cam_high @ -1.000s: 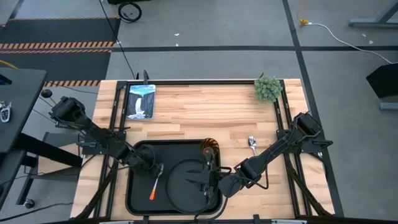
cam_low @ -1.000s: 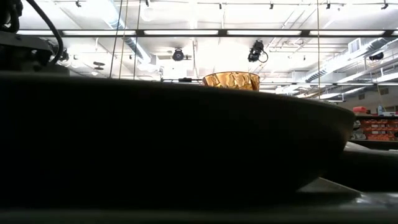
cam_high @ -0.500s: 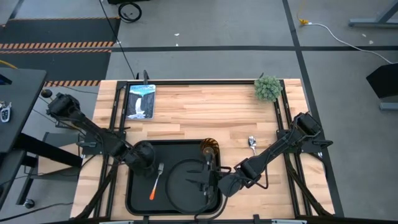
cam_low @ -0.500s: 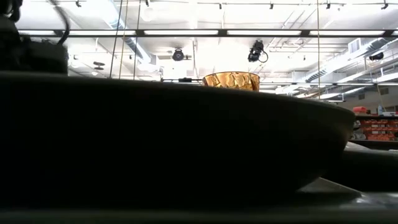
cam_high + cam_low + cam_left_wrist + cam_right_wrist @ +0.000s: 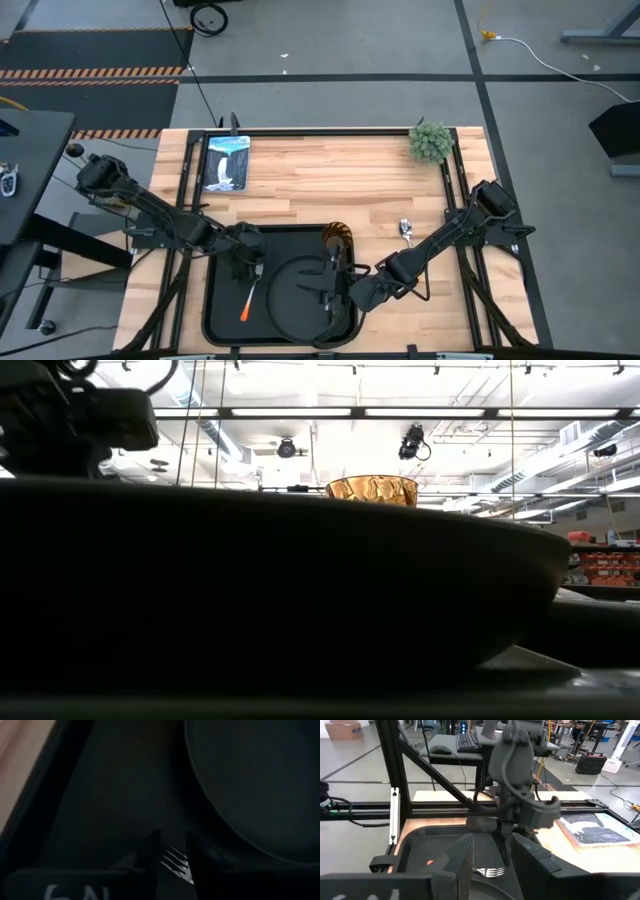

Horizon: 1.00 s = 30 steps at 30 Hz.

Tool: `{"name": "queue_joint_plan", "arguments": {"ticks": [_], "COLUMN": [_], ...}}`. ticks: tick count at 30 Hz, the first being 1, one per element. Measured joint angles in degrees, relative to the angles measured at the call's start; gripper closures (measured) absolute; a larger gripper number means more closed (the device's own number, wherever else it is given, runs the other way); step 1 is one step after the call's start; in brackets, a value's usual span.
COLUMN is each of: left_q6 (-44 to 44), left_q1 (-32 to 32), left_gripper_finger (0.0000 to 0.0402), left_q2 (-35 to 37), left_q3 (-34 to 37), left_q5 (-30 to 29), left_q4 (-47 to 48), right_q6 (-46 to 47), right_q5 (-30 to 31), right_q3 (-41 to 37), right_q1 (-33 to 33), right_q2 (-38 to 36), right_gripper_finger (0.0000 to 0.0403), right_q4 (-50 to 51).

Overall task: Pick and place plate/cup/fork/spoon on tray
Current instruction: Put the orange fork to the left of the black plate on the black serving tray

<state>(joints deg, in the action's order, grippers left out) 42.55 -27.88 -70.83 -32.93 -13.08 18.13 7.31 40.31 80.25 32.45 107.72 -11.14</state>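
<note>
The black tray point(image 5: 215, 300) lies at the table's near edge. On it sit the round black plate point(image 5: 295, 295), the amber cup point(image 5: 337, 240) at its far right corner, and the fork point(image 5: 248, 295), with its tines toward the far side and its red handle toward the near side. The spoon point(image 5: 405, 231) lies on the wood to the right of the tray. My left gripper point(image 5: 252, 268) points down over the fork's tines point(image 5: 173, 860) with a narrow gap between its fingers, which are clear of the tines in the right wrist view point(image 5: 490, 871). My right gripper point(image 5: 333, 292) is open over the plate's right part.
A small green plant point(image 5: 431, 141) stands at the far right corner and a picture card point(image 5: 226, 163) lies at the far left. Bare wood lies between them and the tray. In the low view a dark rim fills the lower part of the picture, and the cup's top point(image 5: 372, 490), part of an arm and the ceiling show above it.
My left gripper has drawn back a little toward the table's left, then gone toward the right, and now stands over the fork's tines. The fork, plate and cup have stayed where they were.
</note>
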Motion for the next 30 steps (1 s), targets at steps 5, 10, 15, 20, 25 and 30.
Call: {"name": "queue_joint_plan", "arguments": {"ticks": [5, 10, 15, 20, 25, 30], "left_q6": [-2.90, -3.97, -4.71, -4.92, -4.90, -4.88], "left_q1": [1.02, 1.10, 1.13, 1.47, 1.47, 1.47], "left_gripper_finger": [0.0301, 0.0308, 0.0325, 0.0342, 0.0353, 0.0356], "left_q2": [-4.92, -8.88, -9.96, -9.94, -9.94, -9.92], "left_q3": [0.01, -0.11, -0.13, -0.13, -0.13, -0.13], "left_q5": [1.23, 2.52, 2.24, 1.85, 1.75, 1.75], "left_q4": [-4.98, -5.57, -4.10, -2.40, 0.53, 1.12], "right_q6": [0.11, 0.16, 0.17, 0.15, 0.10, 0.04], "right_q5": [0.01, 0.01, 0.01, 0.01, 0.01, 0.03], "right_q3": [0.00, 0.00, 0.00, 0.00, 0.00, 0.00], "right_q1": [-0.02, -0.02, 0.00, -0.02, -0.02, -0.02], "right_q2": [0.00, 0.00, 0.00, 0.00, 0.00, 0.00], "right_gripper_finger": [0.0266, 0.0266, 0.0266, 0.0266, 0.0266, 0.0266], "right_q4": [-0.02, -0.02, -0.02, -0.04, -0.02, -0.04]}}
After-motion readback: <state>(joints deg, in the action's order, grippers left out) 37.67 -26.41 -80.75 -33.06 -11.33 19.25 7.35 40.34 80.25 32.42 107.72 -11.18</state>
